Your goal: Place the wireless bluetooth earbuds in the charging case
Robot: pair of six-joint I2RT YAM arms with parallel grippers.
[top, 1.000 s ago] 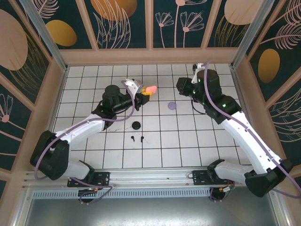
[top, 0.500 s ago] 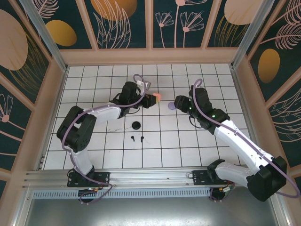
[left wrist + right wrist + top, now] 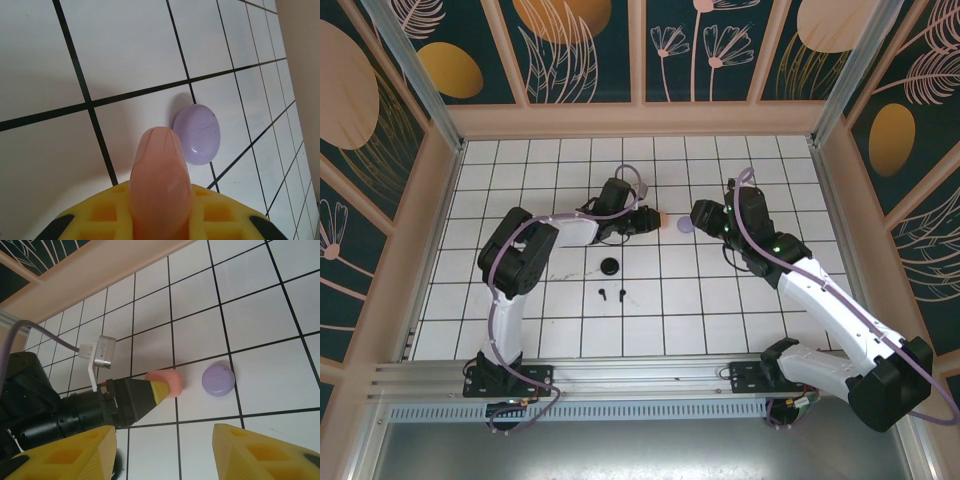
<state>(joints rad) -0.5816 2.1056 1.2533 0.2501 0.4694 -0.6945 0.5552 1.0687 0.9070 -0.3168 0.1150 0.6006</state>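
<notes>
My left gripper (image 3: pixel 648 221) is shut on a coral-pink charging case (image 3: pixel 661 220), which sticks out between its yellow fingers (image 3: pixel 100 220). The pink case (image 3: pixel 160 175) hangs low over the tiles, just left of a closed lavender case (image 3: pixel 197 134) lying flat on the table. My right gripper (image 3: pixel 165 460) hovers open above both cases (image 3: pixel 165 382) (image 3: pixel 218 380), holding nothing. Two tiny black earbuds (image 3: pixel 603 294) (image 3: pixel 621 293) lie loose on the tiles nearer the arm bases.
A round black case (image 3: pixel 610 265) sits just behind the black earbuds. The left arm (image 3: pixel 560 232) stretches across the middle of the tiled table. Wooden walls (image 3: pixel 640 120) close the table in at the back and both sides.
My left gripper has carried the pink case to the right, up beside the lavender case. My right gripper has opened and come in over the lavender case.
</notes>
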